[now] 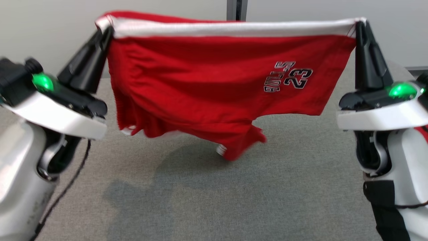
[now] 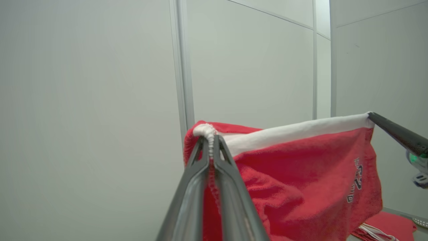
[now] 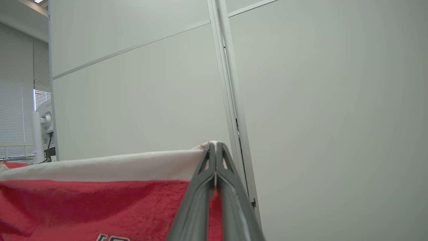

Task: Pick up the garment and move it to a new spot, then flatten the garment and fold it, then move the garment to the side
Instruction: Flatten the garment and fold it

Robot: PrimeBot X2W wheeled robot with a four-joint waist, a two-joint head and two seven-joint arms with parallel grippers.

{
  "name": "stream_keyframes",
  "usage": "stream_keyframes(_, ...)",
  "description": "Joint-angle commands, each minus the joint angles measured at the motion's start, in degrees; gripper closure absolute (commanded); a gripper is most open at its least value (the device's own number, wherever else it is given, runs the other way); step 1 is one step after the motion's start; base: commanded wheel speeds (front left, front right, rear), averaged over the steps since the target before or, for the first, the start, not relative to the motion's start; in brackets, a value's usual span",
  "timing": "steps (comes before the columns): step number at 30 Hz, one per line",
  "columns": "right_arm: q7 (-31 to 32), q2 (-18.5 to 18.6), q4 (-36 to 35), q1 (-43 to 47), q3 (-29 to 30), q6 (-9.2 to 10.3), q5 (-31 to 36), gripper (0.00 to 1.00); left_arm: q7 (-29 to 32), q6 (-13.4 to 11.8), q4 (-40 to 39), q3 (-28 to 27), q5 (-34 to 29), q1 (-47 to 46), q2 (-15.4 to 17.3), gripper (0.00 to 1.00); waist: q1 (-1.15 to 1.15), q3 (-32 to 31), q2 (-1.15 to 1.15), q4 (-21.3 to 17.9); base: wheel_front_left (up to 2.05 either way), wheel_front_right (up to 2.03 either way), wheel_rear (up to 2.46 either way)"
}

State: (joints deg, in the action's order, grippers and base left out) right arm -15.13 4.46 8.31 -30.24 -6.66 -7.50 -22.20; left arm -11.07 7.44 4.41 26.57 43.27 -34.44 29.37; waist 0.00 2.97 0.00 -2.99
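Note:
The garment (image 1: 207, 87) is a pair of red shorts with a white waistband and a "23" print, stretched out in the air above the grey table (image 1: 207, 194). My left gripper (image 1: 106, 31) is shut on the waistband's left corner, and my right gripper (image 1: 360, 24) is shut on its right corner. The legs hang down, their lowest folds just over the table. In the left wrist view the left gripper (image 2: 210, 139) pinches the bunched white band of the garment (image 2: 301, 174). The right wrist view has the right gripper (image 3: 213, 145) clamped on the edge of the garment (image 3: 100, 204).
Pale partition walls (image 1: 50, 30) rise behind the table, with a dark post (image 1: 236, 9) at the middle. A black cable (image 1: 63, 190) trails down by my left arm. A monitor (image 3: 41, 129) stands far off in the right wrist view.

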Motion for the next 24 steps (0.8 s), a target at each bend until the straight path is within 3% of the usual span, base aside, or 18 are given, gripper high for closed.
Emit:
stream_keyframes(1, 0.01, 0.48, -0.37, -1.69, -0.24, 0.02, -0.44, 1.00, 1.08, 0.06, -0.38, -0.24, 0.90, -2.29, 0.88, 1.00, 0.00, 0.97, 0.00, -0.21, 0.00, 0.00, 0.00)
stream_keyframes(9, 0.01, 2.17, 4.87, -12.86, -0.18, 0.02, 1.16, 1.00, 4.67, 0.06, 4.41, 3.21, -0.74, -15.30, 1.25, 1.00, 0.00, 9.22, 0.00, -0.03, 0.00, 0.00, 0.00)
stream_keyframes(19, 0.01, 1.24, 12.93, -33.60, 6.57, 0.02, 8.34, 1.00, -3.14, 0.06, 18.94, 4.86, -3.75, -36.19, -5.29, 1.00, 0.00, 17.65, 0.00, -0.23, 0.00, 0.00, 0.00)
stream_keyframes(24, 0.01, 0.46, 12.57, -33.24, 9.39, 0.02, 9.43, 1.00, -4.14, 0.05, 22.76, 3.71, -2.06, -36.84, -7.34, 1.00, 0.00, 17.55, 0.00, -0.14, 0.00, 0.00, 0.00)
